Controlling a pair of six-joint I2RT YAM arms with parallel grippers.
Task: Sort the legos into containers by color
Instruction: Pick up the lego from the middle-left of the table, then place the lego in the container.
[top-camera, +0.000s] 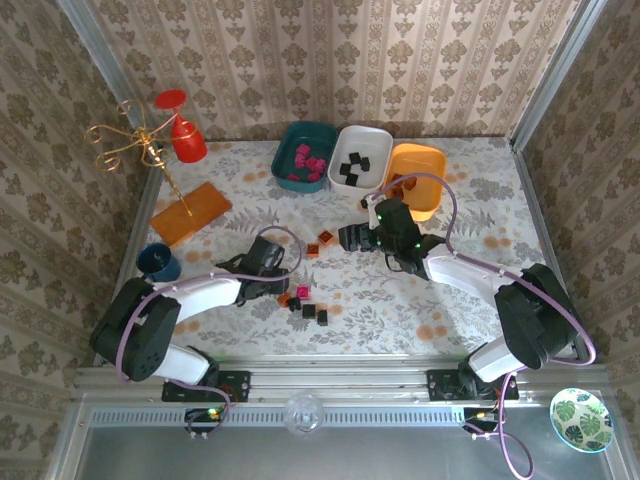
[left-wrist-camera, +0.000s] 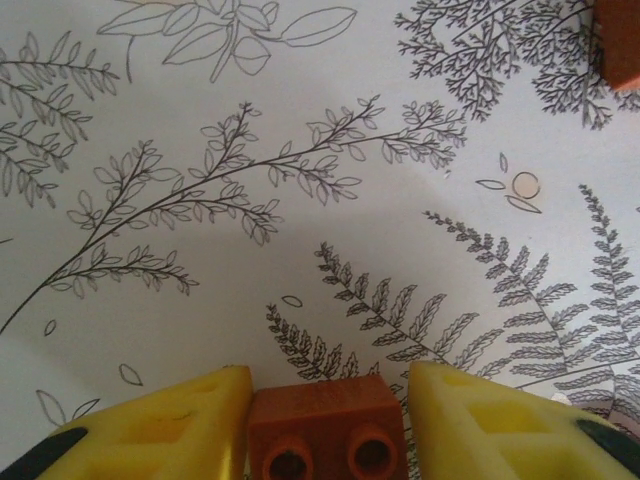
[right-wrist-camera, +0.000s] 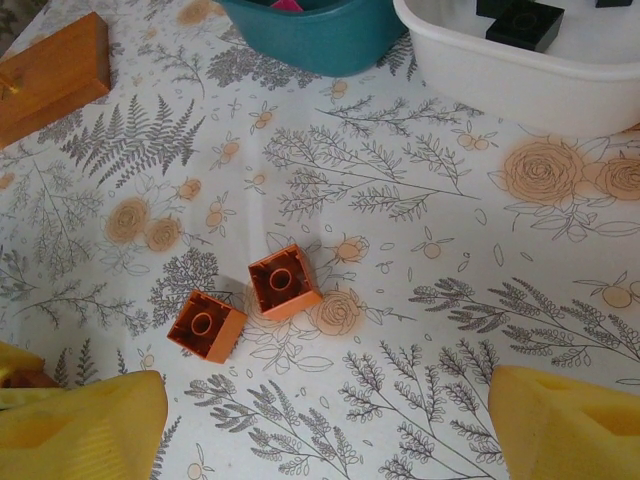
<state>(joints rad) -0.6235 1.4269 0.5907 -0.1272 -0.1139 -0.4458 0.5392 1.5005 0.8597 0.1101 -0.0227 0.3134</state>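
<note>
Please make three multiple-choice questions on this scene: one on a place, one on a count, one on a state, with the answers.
1. In the top view, where is the white tray in the row of trays? A) left end B) middle C) right end
2. In the right wrist view, how many small orange bricks lie on the table? A) one B) two C) five
3. How is the right gripper? A) open, holding nothing B) shut on a pink brick C) shut on a black brick
Answers: 1 B, the teal tray is on its left, the orange tray on its right; 2 B, two lie close together; 3 A, its fingers stand wide apart.
</note>
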